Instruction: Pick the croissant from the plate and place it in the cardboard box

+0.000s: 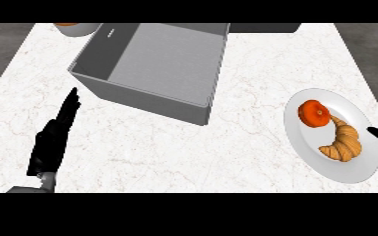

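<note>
White marble bench (184,145) fills the frame. Upper centre stands an open grey rectangular box (159,67). At right, a white round plate (314,152) carries a golden-brown croissant (342,142) touching an orange fruit (314,113). Lower left, the black left hand (53,140) rests, fingers straight and pressed together.

Just one cam, up at head height, looking steeply down on the white marbled worktop (184,145) from the robot's own side. Not mirrored. Fairly close: worktop fills nearly the whole view w/ dark floor at both upper corners; grey box (159,67) upper centre, plate (310,145) at right edge.
</note>
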`<state>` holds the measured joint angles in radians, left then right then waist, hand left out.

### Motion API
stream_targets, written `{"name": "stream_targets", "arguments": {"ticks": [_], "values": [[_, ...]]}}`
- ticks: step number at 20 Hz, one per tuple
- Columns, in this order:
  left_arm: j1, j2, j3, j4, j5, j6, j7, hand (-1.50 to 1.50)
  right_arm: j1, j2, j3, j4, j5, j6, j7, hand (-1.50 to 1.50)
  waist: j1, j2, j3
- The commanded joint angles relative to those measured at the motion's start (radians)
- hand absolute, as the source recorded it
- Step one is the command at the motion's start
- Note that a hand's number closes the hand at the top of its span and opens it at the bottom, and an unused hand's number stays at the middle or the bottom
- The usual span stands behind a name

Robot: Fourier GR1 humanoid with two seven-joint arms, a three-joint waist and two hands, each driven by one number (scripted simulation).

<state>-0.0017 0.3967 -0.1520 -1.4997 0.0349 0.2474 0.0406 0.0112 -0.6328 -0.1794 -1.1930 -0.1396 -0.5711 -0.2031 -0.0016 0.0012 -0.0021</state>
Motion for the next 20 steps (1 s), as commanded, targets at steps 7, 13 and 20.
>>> {"name": "stream_targets", "arguments": {"ticks": [7,13,20], "values": [[-0.005,-0.007,0.0,-0.026,0.005,-0.011,0.038,0.0,0.104,-0.324,0.238,-0.116,0.125,0.355,0.491,-1.5,0.015,0.0,-0.004],[0.021,-0.034,-0.01,-0.008,-0.043,0.012,-0.014,0.0,0.013,-0.311,0.328,-0.267,0.107,0.496,0.761,-1.5,0.013,-0.001,0.001],[0.011,-0.062,0.017,-0.018,-0.077,-0.001,0.027,0.0,-0.055,-0.202,0.351,-0.311,0.243,0.498,0.98,-1.5,0.005,-0.002,0.002]]}}
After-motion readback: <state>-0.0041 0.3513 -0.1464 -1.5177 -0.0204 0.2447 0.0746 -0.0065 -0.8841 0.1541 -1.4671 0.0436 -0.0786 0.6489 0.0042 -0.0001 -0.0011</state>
